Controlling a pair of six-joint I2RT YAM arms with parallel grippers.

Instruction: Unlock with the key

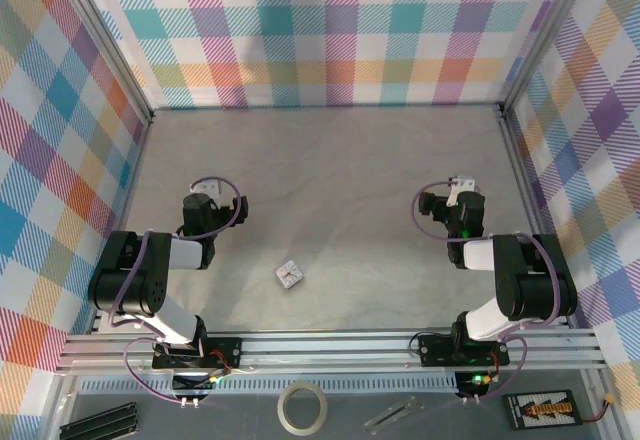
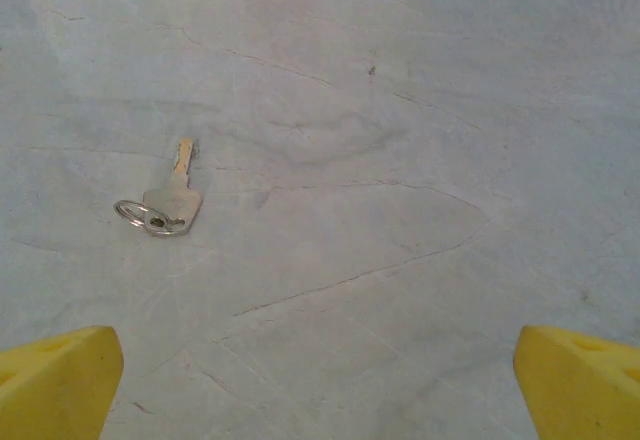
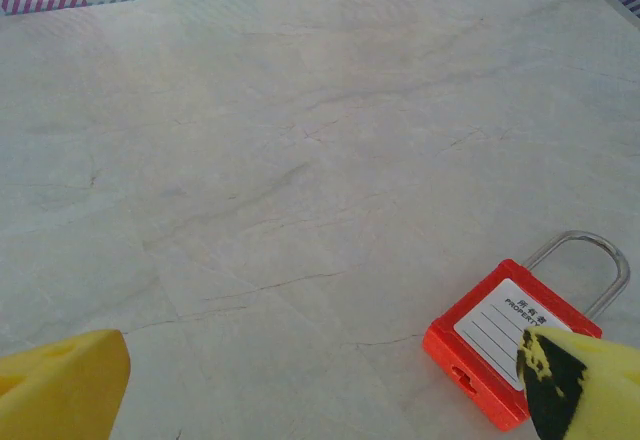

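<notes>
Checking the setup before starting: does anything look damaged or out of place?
The right gripper's right fingertip looks worn. The key lies flat, and the red padlock lies flat with its shackle looking closed. A small whitish object lies apart; I cannot identify it.

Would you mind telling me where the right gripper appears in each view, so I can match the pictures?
Top external: right gripper at centre right of the picture.
Right wrist: its yellow fingers in the bottom corners, the right one overlapping the red padlock.
Left wrist: the yellow fingers there belong to the left gripper.
Shared landmark: the grey marbled table.
</notes>
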